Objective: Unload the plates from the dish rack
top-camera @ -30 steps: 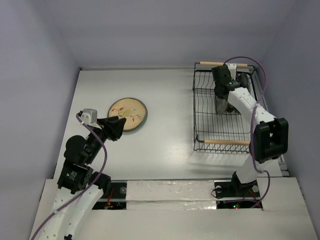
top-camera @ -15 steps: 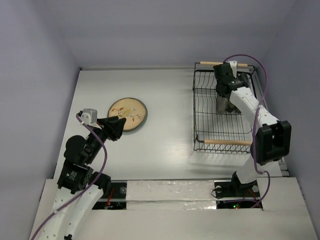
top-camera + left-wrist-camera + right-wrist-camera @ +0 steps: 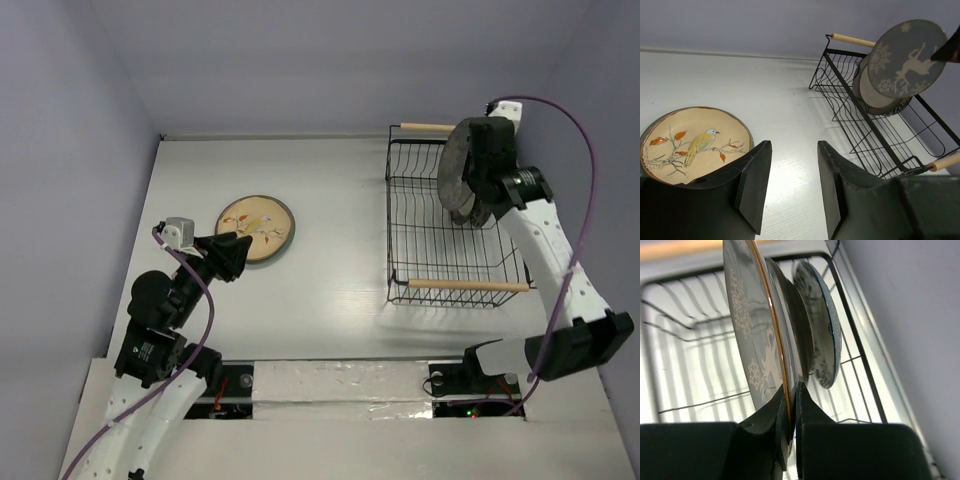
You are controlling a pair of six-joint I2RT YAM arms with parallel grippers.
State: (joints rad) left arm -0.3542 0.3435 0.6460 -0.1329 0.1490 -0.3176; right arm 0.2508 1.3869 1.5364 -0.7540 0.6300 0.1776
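Now right end effector [image 3: 793, 388] pinches grey plate [image 3: 457, 172], lifted clear of rack [image 3: 455, 285] below; set-down next. Left end effector [image 3: 793, 150] wide, empty.

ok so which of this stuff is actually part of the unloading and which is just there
In the job: dish rack; grey reindeer plate, held in right gripper above it; dark-rimmed plate and blue-patterned plate in the rack; tan bird plate on the table.
Just there: purple cable; walls.
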